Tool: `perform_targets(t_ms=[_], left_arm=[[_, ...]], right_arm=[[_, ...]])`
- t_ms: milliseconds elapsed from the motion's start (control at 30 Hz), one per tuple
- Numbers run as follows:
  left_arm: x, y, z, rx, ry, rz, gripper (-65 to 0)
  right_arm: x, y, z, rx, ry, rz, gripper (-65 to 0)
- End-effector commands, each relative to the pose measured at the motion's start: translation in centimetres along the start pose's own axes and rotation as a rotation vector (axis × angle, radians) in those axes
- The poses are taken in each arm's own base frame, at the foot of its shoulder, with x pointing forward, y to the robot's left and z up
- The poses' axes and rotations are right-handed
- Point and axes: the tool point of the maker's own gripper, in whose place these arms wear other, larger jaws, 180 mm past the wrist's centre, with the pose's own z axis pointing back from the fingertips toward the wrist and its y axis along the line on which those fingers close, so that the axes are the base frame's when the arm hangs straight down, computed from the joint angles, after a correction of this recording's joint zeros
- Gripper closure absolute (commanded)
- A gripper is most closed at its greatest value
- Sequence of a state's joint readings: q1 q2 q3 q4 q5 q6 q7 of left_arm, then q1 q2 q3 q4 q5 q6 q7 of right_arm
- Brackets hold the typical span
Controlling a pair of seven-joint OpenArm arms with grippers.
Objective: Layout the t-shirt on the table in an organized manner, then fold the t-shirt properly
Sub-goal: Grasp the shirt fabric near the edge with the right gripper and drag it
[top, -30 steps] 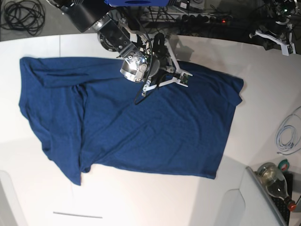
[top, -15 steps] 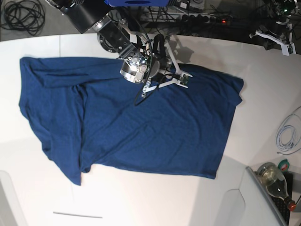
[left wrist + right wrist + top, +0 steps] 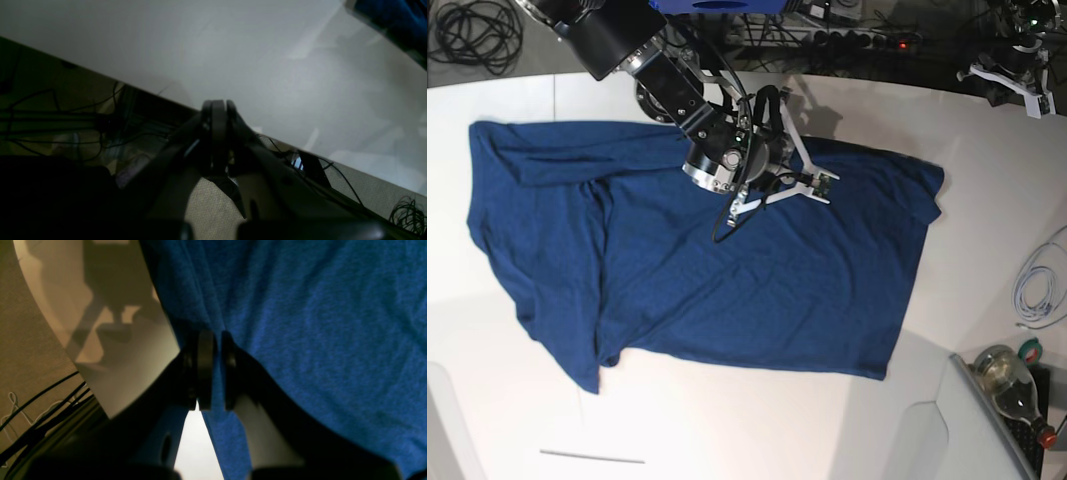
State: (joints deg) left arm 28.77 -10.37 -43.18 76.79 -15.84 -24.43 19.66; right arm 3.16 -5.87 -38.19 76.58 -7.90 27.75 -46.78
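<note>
White desk (image 3: pixel 987 150), navy t-shirt (image 3: pixel 727 270) spread across it.
The right pincer (image 3: pixel 213 373) has just snapped together on the shirt's far edge, ready for straightening; the left pincer (image 3: pixel 217 110), pressed together and empty, waits at the desk's rim.

One dark navy t-shirt (image 3: pixel 727 260) lies spread on one white table (image 3: pixel 987 200). Two robot arms are present. One glass bottle (image 3: pixel 1012 385) lies at the near right corner, one white cable (image 3: pixel 1037 285) at the right edge, one black cable coil (image 3: pixel 477 35) far left.
</note>
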Motion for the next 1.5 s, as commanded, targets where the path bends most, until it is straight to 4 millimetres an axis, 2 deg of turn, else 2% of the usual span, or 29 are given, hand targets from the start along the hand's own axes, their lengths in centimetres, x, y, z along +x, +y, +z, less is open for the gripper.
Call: perform_targets(t_ms=[0,300,433,567,633,1033,1100,1233,1400,1467], left_arm=[[1.0,0.7,0.3,0.009,-0.031,-0.016,0.0],[1.1,0.8,0.3,0.010,-0.032,-0.017,0.0],[1.1,0.8,0.3,0.010,-0.032,-0.017,0.0],[1.1,0.7,0.3,0.009,-0.031,-0.018,0.0],[1.1,0.7,0.3,0.009,-0.031,-0.018,0.0],[1.1,0.7,0.3,0.009,-0.031,-0.018,0.0],[1.1,0.7,0.3,0.009,-0.031,-0.018,0.0],[1.1,0.7,0.3,0.009,-0.031,-0.018,0.0],[-0.2,1.0,0.2,0.014,-0.002,-0.001,0.0],[0.1,1.0,0.1,0.015,-0.008,0.001,0.0]], right_arm=[[1.8,-1.1,0.6,-0.026,-0.043,0.004,-4.1],[2.2,-2.2,0.9,-0.050,-0.047,0.012,-4.1],[1.7,-1.3,1.0,-0.036,-0.027,0.004,-5.6],[1.4,-0.5,0.6,-0.016,-0.026,-0.004,-20.3],[1.2,-0.1,0.4,-0.007,-0.030,-0.007,-24.2],[-0.2,0.8,-0.7,0.026,0.012,-0.018,-24.0],[-0.2,0.7,-0.7,0.024,0.012,-0.019,-20.9],[-0.3,0.6,-0.7,0.022,0.019,-0.018,-6.8],[-0.3,0.6,-0.7,0.022,0.021,-0.018,-1.1],[-0.2,0.5,-0.6,0.021,0.018,-0.017,-0.8]])
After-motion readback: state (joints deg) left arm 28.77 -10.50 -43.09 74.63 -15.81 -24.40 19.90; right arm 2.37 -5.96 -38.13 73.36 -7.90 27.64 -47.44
